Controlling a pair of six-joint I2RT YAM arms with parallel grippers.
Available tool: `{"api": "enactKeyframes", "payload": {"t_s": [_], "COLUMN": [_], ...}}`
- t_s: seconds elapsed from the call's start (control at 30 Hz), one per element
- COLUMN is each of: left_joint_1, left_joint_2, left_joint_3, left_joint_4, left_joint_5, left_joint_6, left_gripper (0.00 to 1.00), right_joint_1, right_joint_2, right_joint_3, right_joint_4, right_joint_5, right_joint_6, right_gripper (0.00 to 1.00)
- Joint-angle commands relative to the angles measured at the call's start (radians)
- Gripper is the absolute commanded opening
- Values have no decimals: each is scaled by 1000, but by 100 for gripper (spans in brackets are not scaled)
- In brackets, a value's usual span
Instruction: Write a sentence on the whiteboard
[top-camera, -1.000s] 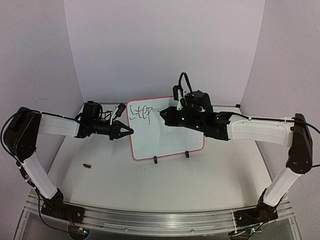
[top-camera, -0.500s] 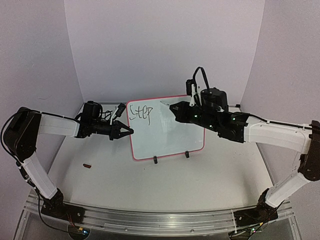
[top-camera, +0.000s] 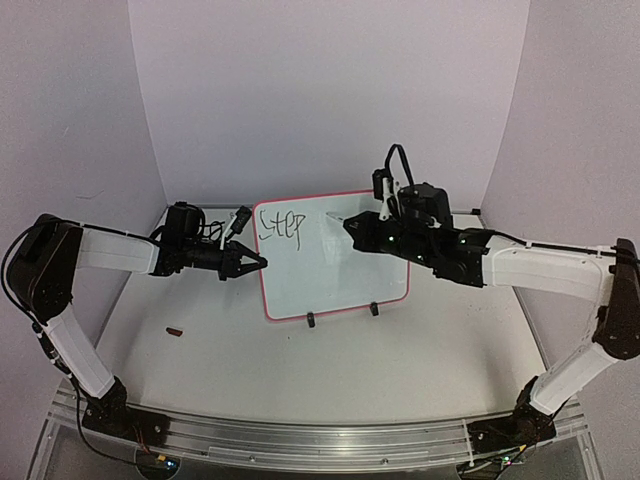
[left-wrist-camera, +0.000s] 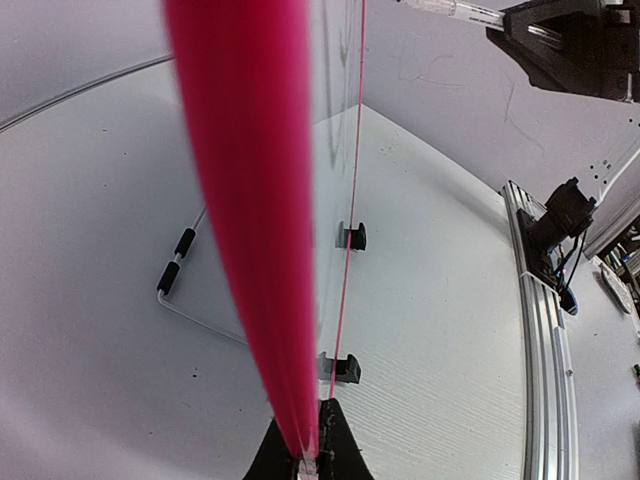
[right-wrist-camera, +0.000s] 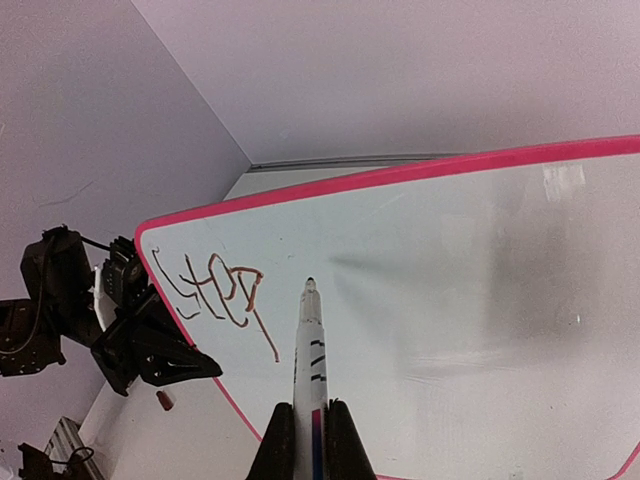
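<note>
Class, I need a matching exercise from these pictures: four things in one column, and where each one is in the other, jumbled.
1 marker
2 left gripper
3 "Step"
4 reddish bit

A top left of whiteboard
B on table, left of whiteboard
C in right gripper
D clamped on whiteboard's left edge

Pairs: 1-C, 2-D, 3-A, 4-B

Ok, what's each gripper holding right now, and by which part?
Right gripper holds the marker by its barrel, tip sticking out. Left gripper pinches the whiteboard by its left pink edge.
</note>
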Motion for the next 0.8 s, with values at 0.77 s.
{"api": "enactKeyframes", "payload": {"t_s": [0.77], "left_joint_1": [-4], "left_joint_2": [1], "left_joint_3": [-6], "left_joint_4": [-48], "left_joint_5": [-121], "left_joint_6": [48], "left_gripper": [0], "right_joint_1": [-24], "right_joint_2": [56], "right_joint_3": [43], "right_joint_4": [-2], "right_joint_5": [-13], "right_joint_6": [19], "right_gripper": [0]}}
